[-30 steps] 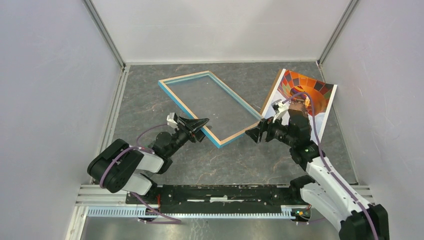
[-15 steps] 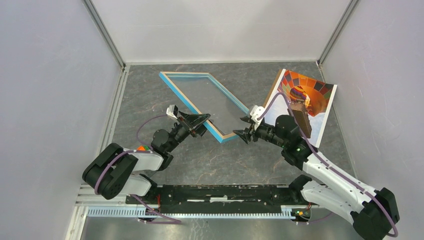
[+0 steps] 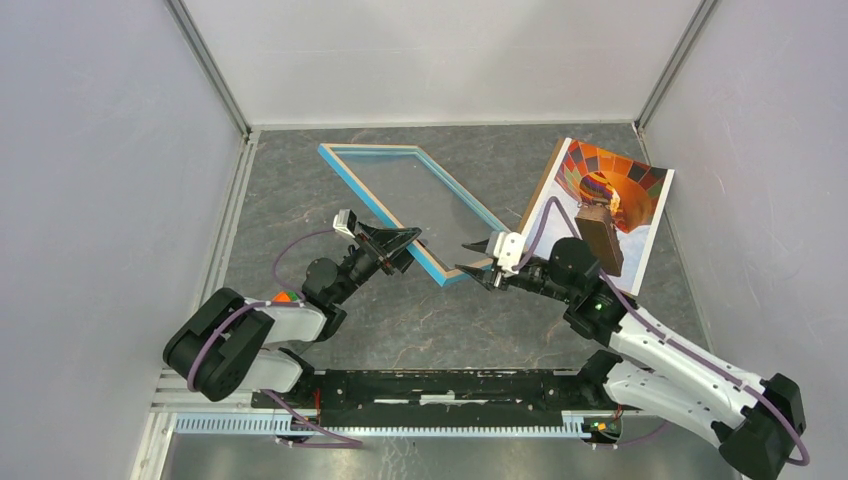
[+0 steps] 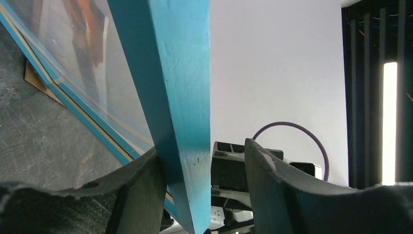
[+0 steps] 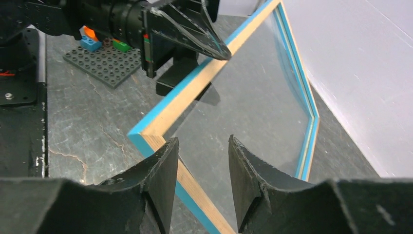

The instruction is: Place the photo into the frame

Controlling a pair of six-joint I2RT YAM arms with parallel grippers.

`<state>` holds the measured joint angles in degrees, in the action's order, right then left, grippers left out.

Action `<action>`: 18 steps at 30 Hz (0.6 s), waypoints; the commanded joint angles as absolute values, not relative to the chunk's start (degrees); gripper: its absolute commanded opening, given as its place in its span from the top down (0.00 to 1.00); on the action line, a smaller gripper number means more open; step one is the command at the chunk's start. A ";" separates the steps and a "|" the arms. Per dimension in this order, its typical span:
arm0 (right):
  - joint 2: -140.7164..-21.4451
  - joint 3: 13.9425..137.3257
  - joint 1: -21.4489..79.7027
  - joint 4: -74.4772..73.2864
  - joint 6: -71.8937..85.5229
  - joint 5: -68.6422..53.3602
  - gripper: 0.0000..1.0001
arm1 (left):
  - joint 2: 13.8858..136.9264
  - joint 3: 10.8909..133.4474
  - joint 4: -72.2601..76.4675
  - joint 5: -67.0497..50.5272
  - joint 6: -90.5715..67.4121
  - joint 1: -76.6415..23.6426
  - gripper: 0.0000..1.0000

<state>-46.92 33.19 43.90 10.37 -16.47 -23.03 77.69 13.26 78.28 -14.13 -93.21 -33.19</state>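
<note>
The frame (image 3: pixel 415 200) stood in the middle of the table (image 3: pixel 440 330), tipped up on edge rather than lying flat, with its blue face and light wood side both showing. Its clear middle let the grey table surface show through. Its near corner pointed between the two arms.

The left gripper (image 3: pixel 405 245) sat on the frame's near-left rail. In the left wrist view the blue rail ran between the jaws, one finger (image 4: pixel 131 195) on each side of it, and the jaws were closed on the rail, holding the frame up.

The right gripper (image 3: pixel 465 257) was at the near corner, on the right-hand rail. In its wrist view the jaws were open, with the wooden rail passing just beside one finger (image 5: pixel 156 180) and clear pane visible in the gap.

The photo (image 3: pixel 612 190) was just to the right of the frame, in the far right corner, leaning picture-side up and in toward the middle of the table. A corner of brown board (image 4: pixel 36 80) showed on the table beyond the frame.

A grey studded plate (image 5: pixel 104 61) with small coloured bricks lay near the left arm's base.
</note>
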 commanded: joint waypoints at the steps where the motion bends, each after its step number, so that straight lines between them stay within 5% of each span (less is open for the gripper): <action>1: -49.03 36.81 46.74 12.10 -18.71 -22.74 0.54 | 75.55 15.38 80.96 -15.30 -89.20 -33.08 0.37; 18: -53.37 37.05 56.75 9.41 -25.02 -7.31 0.60 | 75.96 15.47 80.76 -15.47 -89.73 -33.13 0.38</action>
<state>-51.96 34.50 54.02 10.59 -21.52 -13.47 77.30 13.28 76.51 -14.17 -93.19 -33.19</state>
